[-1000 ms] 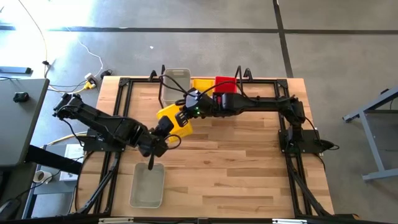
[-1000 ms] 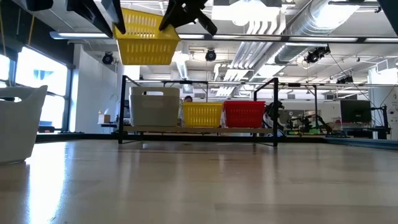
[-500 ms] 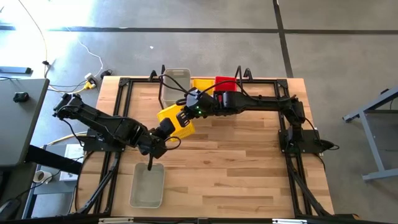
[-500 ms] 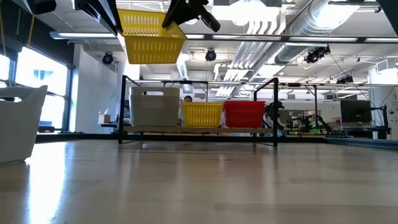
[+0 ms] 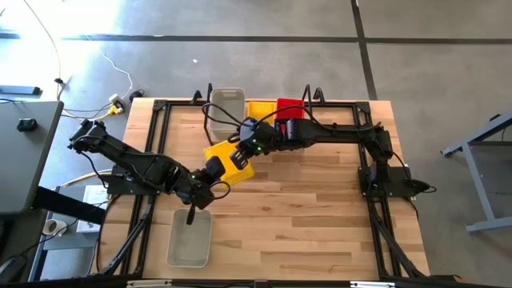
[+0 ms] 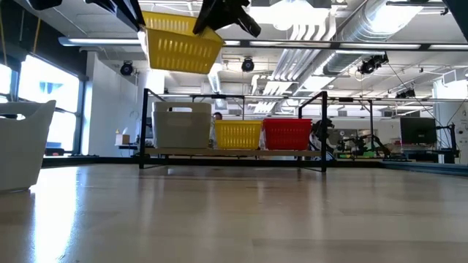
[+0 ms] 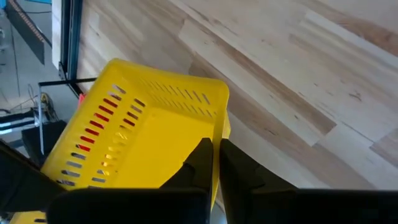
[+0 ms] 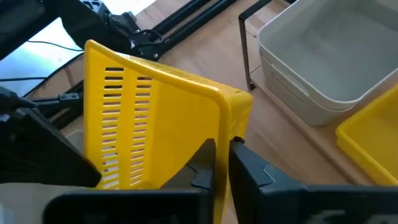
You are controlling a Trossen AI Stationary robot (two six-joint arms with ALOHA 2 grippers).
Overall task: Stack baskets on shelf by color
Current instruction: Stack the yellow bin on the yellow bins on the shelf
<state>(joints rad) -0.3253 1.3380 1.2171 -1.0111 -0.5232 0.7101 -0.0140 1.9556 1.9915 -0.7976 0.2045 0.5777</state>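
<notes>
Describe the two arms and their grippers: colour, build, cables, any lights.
Both arms are dark, jointed tubes on black frames. The left gripper and right gripper each end in two flat black fingers. A pale block with a small green light sits at the right wrist, and a thin dark cable loops above it.

High view overhead, straight down on whole table; low view at tabletop height, level toward the shelf and room behind; left wrist view close on lifted yellow basket, looking down at the tabletop; right wrist view close on same basket, grey-white and yellow baskets beyond; all four share it.
</notes>
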